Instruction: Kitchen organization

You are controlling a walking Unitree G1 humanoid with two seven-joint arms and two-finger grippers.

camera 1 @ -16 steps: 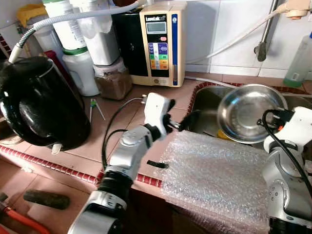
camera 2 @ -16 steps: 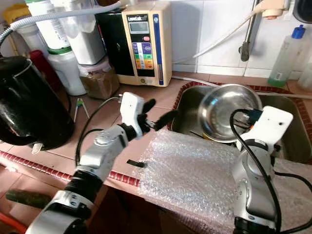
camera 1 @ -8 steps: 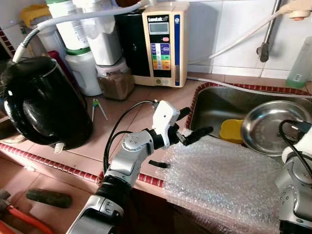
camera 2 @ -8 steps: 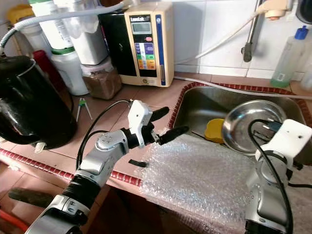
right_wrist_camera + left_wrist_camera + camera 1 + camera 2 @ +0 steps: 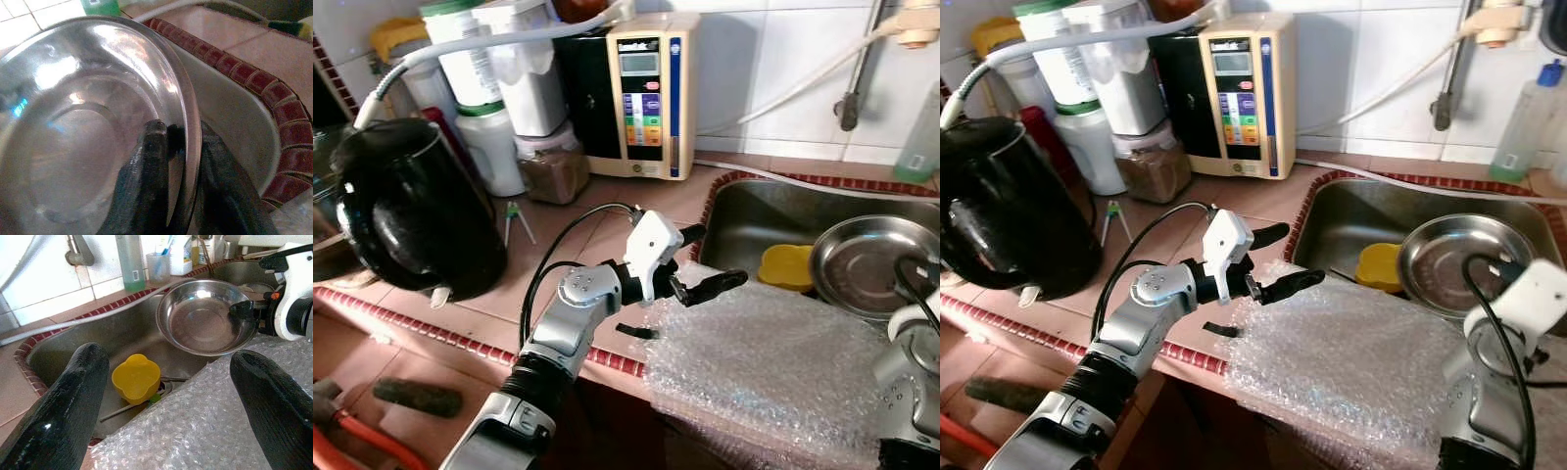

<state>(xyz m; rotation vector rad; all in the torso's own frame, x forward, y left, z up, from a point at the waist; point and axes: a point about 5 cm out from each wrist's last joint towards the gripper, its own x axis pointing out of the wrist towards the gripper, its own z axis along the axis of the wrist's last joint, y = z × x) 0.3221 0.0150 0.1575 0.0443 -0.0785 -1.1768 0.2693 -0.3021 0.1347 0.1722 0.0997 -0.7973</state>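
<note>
My right gripper (image 5: 182,134) is shut on the rim of a steel bowl (image 5: 876,262), one finger inside and one outside. The bowl lies almost level, low in the right part of the sink (image 5: 754,211). A yellow cup (image 5: 787,265) sits in the sink just left of the bowl. My left gripper (image 5: 722,254) is open and holds nothing. It hovers at the sink's left rim, over the far corner of a bubble wrap sheet (image 5: 764,362) that covers the counter's front edge.
A big black kettle (image 5: 416,215) stands at the left. Along the back wall are white filter canisters (image 5: 489,117), a jar of brown powder (image 5: 553,166) and a water ionizer (image 5: 651,98). A small green-handled tool (image 5: 514,217) lies on the tiles. A green bottle (image 5: 920,147) stands behind the sink.
The right gripper has brought the steel bowl down from a steep tilt above the sink to nearly level, low on the sink's right side. The left gripper has shifted slightly right over the bubble wrap.
</note>
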